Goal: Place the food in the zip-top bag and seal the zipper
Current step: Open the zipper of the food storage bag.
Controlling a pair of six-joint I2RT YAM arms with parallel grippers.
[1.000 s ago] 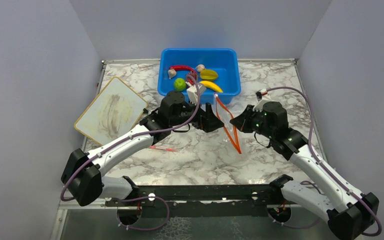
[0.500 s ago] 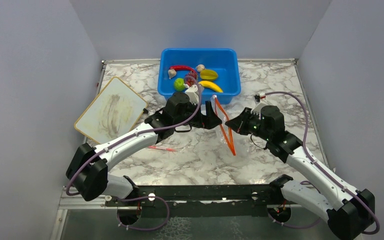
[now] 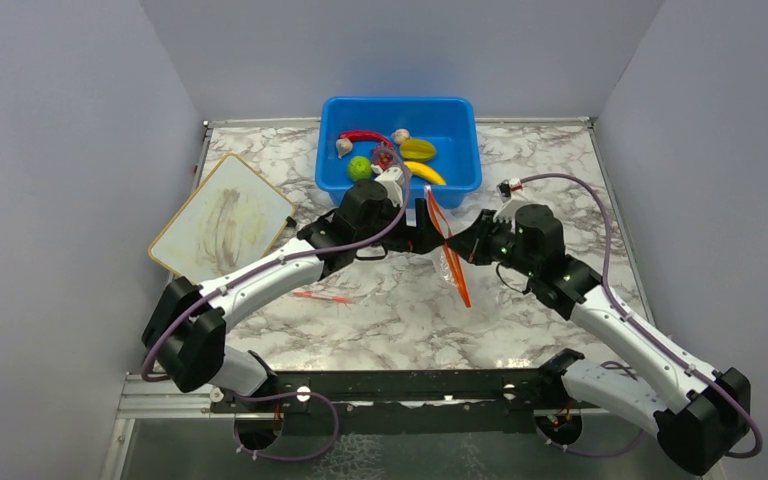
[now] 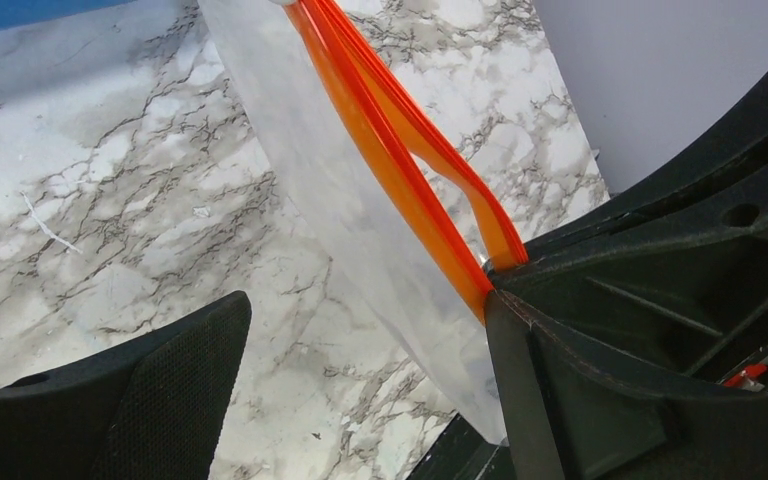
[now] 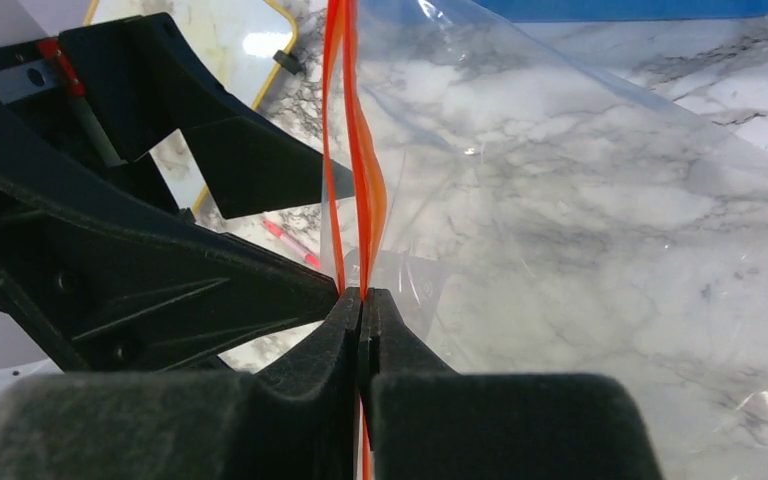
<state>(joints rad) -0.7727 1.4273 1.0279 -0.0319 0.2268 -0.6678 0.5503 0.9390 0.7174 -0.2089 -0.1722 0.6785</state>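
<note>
Fingers (image 5: 400, 335) of the right gripper (image 5: 361, 300) pinch flat on the orange-red zipper (image 5: 365, 190), while the left gripper (image 3: 423, 232) stands open just beside the strip. Since 1 second ago both arms have drawn closer together, and the zipper's loop has narrowed. The clear zip-top bag (image 5: 580, 200) hangs limp from the strip over the marble table (image 3: 390, 310), veins showing through it, between the 2 grippers, near the blue tub (image 3: 457, 112) holding the banana (image 3: 422, 172), lime (image 3: 360, 168) and chili (image 3: 365, 135).

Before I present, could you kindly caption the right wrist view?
Right gripper clamps the orange zipper of the clear zip-top bag.
</note>
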